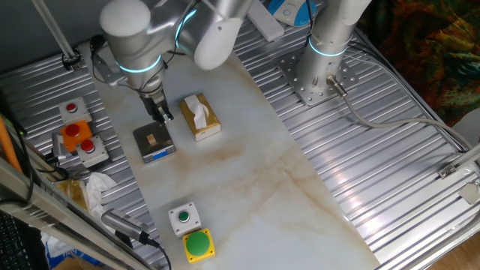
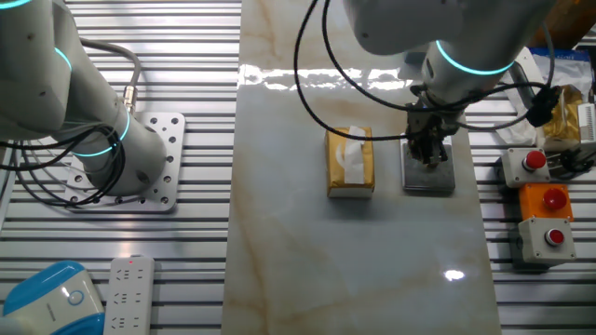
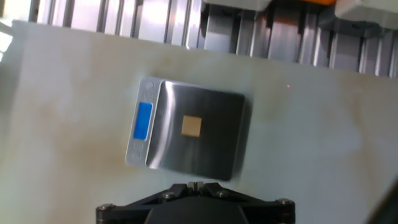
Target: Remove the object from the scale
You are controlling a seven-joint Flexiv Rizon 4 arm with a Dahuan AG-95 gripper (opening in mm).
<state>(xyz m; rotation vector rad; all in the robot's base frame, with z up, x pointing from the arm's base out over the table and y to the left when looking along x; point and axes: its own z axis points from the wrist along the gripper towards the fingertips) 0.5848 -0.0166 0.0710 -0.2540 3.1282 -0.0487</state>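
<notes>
One block (image 3: 191, 126) centred on scale (image 3: 205, 140) | end effector (image 1: 162, 114) above, fingers apparently closed, empty

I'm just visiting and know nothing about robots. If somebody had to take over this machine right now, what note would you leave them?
Gripper: above the scale, holding nothing; it is shut.
Scale: flat on the marble tabletop, beside the tissue box.
Wooden block: sits near the middle of the scale's plate, untouched.
Done: the arm is over the scale.
Left: descend, grip the block, lift it off and set it on the tabletop.
</notes>
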